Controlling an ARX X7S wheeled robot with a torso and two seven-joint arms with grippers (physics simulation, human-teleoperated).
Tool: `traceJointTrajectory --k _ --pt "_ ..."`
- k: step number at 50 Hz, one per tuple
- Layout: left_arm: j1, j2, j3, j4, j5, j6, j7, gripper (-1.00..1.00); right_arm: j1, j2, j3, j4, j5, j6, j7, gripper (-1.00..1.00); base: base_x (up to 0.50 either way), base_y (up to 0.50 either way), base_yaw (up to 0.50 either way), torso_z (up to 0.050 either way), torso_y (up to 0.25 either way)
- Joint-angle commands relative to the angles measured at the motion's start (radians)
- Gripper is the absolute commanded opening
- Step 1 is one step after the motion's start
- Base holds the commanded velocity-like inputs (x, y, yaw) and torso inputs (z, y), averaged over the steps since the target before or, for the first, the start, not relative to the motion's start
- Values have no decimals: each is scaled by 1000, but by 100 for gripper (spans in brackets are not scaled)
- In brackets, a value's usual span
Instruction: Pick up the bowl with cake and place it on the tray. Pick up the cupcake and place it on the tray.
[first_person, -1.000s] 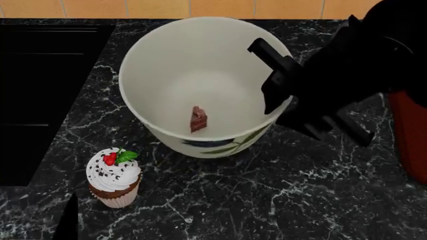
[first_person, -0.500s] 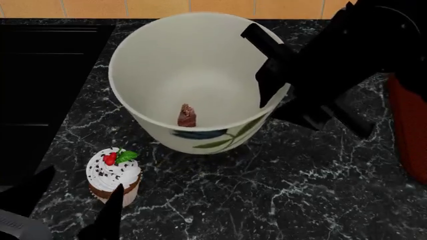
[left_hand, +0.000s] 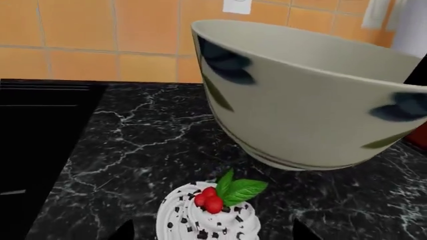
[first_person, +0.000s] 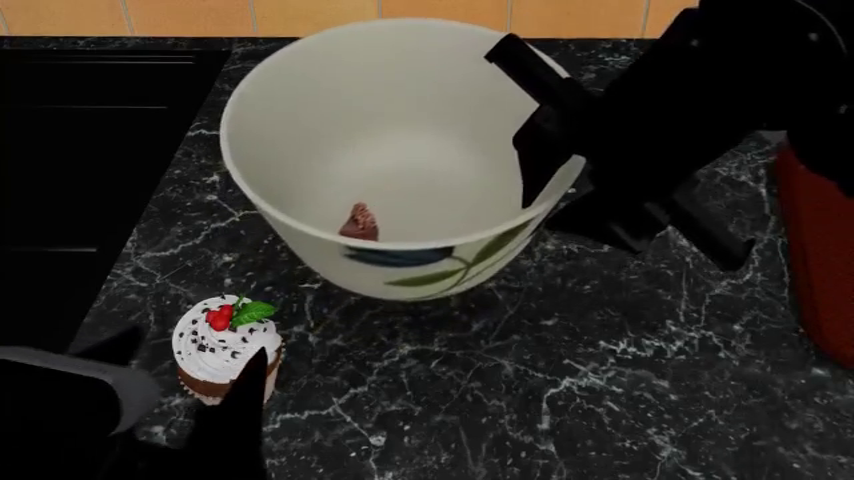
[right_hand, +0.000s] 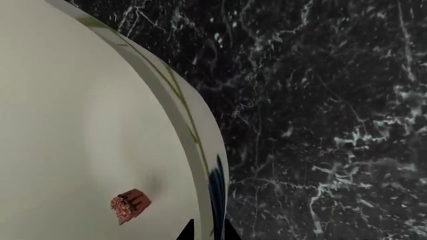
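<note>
Bowl (first_person: 400, 150) in the head view is tilted above the black marble table (first_person: 561, 380), its right rim pinched by the right claw (first_person: 545, 165), the cake (first_person: 358, 222) lying inside, the cupcake (first_person: 227, 350) standing near its front left with the left claw (first_person: 187, 410) beside it, and the red tray (first_person: 817, 260) at the right edge. From the left wrist, the cupcake (left_hand: 210, 215) sits between the spread claw tips with the bowl (left_hand: 313, 100) looming behind, clear of the table. The right wrist view shows the cake (right_hand: 130, 205) inside the bowl (right_hand: 87, 125), whose rim is gripped between the two fingertips.

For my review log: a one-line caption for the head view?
Right gripper clamps the bowl rim, cake inside; left gripper nears the cupcake.
</note>
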Motion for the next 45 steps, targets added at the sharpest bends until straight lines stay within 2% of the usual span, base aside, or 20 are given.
traceJointTrajectory --k 1,27,45 --pt "-29 30 -15 -102 -23 21 72 100 7 -22 84 24 12 -18 -20 -100 0 0 0 0 0" --pt "-73 58 36 -282 30 44 154 100 -2 -22 64 24 12 -18 -34 -100 0 0 0 0 0" --pt "-117 85 76 -389 61 27 161 100 -11 -23 61 24 12 -15 -35 -100 1 0 0 0 1"
